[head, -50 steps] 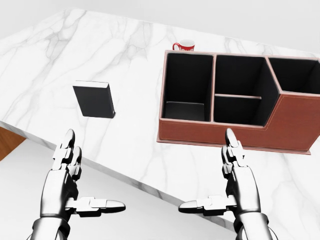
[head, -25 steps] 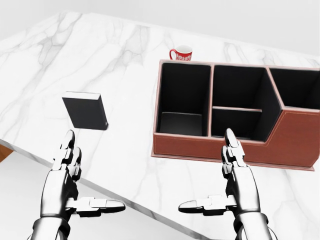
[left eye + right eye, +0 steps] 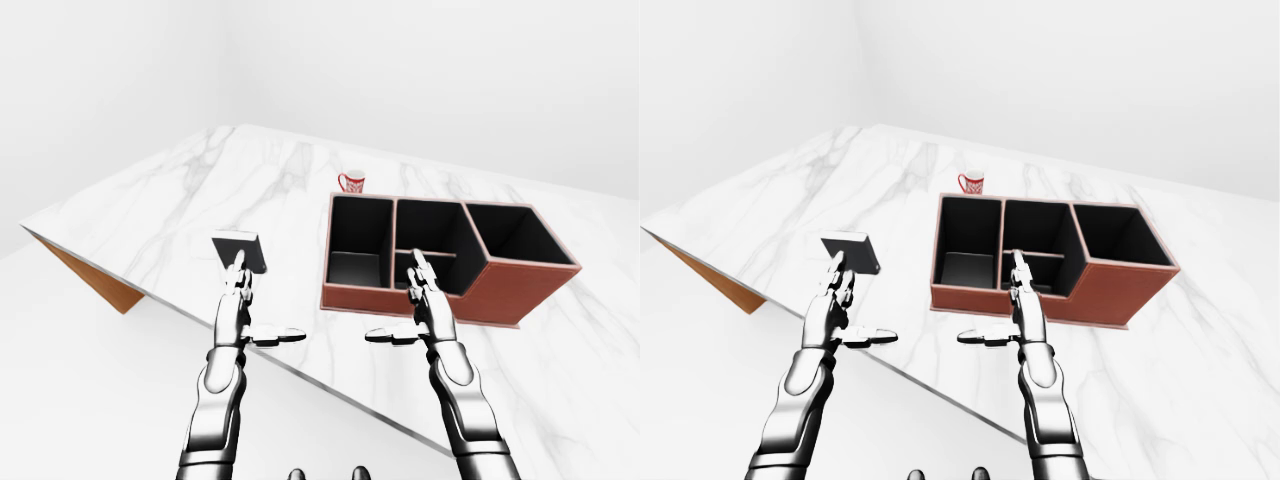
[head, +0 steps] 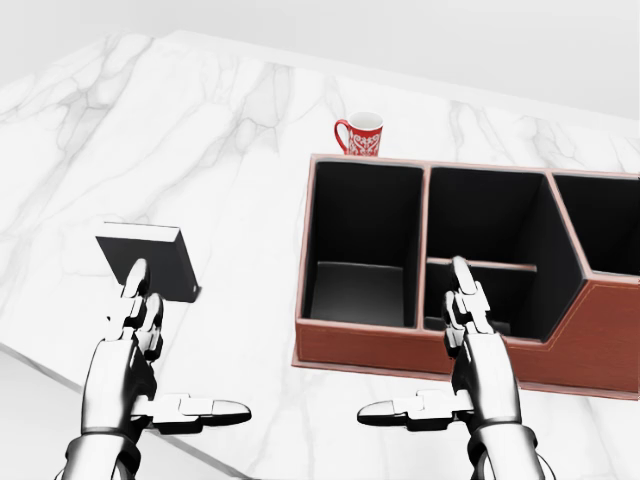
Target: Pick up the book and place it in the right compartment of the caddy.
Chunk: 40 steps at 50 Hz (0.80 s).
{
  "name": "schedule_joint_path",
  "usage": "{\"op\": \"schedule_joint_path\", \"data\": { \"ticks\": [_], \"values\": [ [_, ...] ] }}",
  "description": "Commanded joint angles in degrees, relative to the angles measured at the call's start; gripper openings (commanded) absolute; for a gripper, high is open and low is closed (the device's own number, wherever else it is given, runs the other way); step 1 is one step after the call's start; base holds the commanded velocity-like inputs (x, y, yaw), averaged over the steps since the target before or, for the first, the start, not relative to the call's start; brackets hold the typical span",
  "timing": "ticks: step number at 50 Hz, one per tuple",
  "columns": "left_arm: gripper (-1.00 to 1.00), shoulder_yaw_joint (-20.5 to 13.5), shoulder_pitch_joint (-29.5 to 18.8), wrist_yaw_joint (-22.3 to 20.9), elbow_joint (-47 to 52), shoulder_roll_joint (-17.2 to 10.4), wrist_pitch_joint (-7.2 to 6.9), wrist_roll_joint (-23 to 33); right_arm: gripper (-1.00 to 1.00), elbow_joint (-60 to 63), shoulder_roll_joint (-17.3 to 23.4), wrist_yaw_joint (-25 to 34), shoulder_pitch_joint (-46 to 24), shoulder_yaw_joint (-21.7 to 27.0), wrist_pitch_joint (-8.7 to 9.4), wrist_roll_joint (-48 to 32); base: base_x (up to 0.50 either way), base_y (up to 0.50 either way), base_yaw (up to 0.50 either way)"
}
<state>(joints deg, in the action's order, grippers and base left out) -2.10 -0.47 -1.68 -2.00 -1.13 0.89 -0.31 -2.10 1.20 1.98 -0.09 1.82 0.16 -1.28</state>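
Head view: book [image 4: 148, 262] stands upright on the marble table [image 4: 200, 130], left of centre, dark cover facing the camera. Left hand [image 4: 135, 375] at lower left, fingers straight, thumb out sideways, wide open, holding nothing; its fingertips overlap the book's lower edge in frame, contact cannot be told. Right hand [image 4: 470, 370] at lower right, same spread pose, empty, fingertips over the caddy's near wall. Caddy [image 4: 400, 345], red-brown outside and black inside, fills centre right; right compartment cut off by the frame edge. Red mug [image 4: 362, 134] just above the caddy's top-left corner.

Left-eye view: whole caddy visible, three sections, middle one split by a divider; right compartment [image 3: 520, 238] empty. Book at centre left, well apart from the caddy.

Right-eye view: same layout; wooden table underside [image 3: 710, 280] shows at left.
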Motion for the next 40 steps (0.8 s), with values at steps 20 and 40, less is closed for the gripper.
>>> {"op": "schedule_joint_path", "data": {
  "ticks": [20,40],
  "values": [
    [1.00,0.0,0.1,0.0,0.9,0.0,-0.82,0.1,1.00,0.2,-0.1,0.2,0.1,-0.2,-0.02,-0.1,0.17,0.07,0.00],
    [1.00,-0.2,-0.5,0.2,-1.1,0.0,0.34,-0.1,1.00,-0.4,0.0,0.0,-0.2,-0.1,-0.64,-0.3,0.02,0.01,0.00]
  ]
}}
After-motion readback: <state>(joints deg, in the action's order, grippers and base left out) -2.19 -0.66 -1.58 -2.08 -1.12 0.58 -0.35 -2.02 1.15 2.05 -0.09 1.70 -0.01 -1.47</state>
